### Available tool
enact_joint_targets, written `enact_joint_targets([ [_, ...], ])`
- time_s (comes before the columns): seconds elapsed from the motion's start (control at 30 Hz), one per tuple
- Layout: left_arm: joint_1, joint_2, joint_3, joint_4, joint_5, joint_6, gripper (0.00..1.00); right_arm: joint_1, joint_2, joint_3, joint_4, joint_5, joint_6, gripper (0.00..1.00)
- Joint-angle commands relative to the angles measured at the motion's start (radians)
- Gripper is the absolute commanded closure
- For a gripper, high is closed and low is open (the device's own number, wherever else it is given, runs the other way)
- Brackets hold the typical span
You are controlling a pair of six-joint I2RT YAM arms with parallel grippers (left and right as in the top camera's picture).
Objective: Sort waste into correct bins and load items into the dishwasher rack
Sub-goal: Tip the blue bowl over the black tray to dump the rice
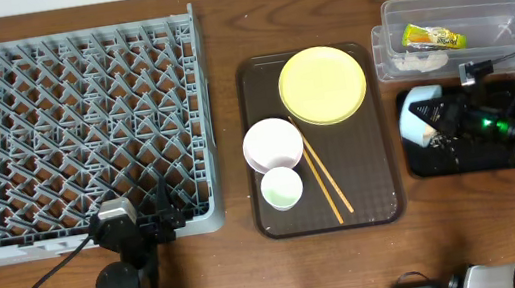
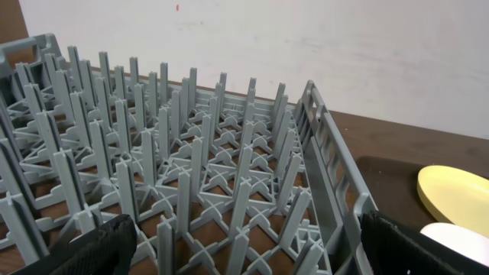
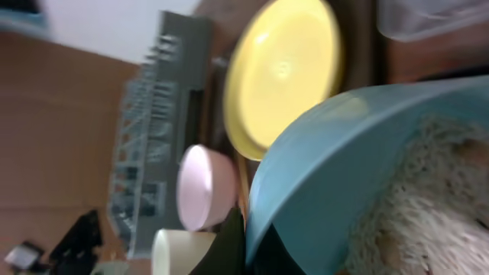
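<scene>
I see the blue bowl [image 1: 418, 116] tipped sideways over the black tray [image 1: 442, 163], rice scraps [image 3: 428, 191] inside, wrapper [image 1: 432, 37] in the clear tub [image 1: 460, 0].

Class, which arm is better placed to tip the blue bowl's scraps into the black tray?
Right: the right claw is shut on the light blue bowl, tilted over the black tray with rice-like scraps inside. The left claw stands open by the dishwasher rack.

The overhead view looks straight down on the whole table [image 1: 218, 8], with the dishwasher rack [image 1: 74, 129] at nine o'clock. The left wrist view sits low and close at that rack's near edge, facing twelve o'clock. The right wrist view, rolled sideways, hugs the light blue bowl [image 3: 328, 153] and faces nine o'clock; all three share the yellow plate [image 1: 322, 85].
</scene>
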Motion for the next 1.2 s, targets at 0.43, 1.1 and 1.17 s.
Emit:
enact_joint_targets([
  [0.43, -0.002, 0.000, -0.016, -0.034, 0.014, -0.001, 0.05, -0.049, -0.010, -0.050, 0.082, -0.351, -0.198, 0.99],
  [1.1, -0.002, 0.000, -0.016, -0.034, 0.014, -0.001, 0.05, -0.193, -0.010, -0.051, 0.077, -0.325, -0.236, 0.99],
  [1.17, -0.002, 0.000, -0.016, -0.035, 0.014, -0.001, 0.05, -0.227, -0.010, -0.051, 0.078, -0.335, -0.236, 0.99],
])
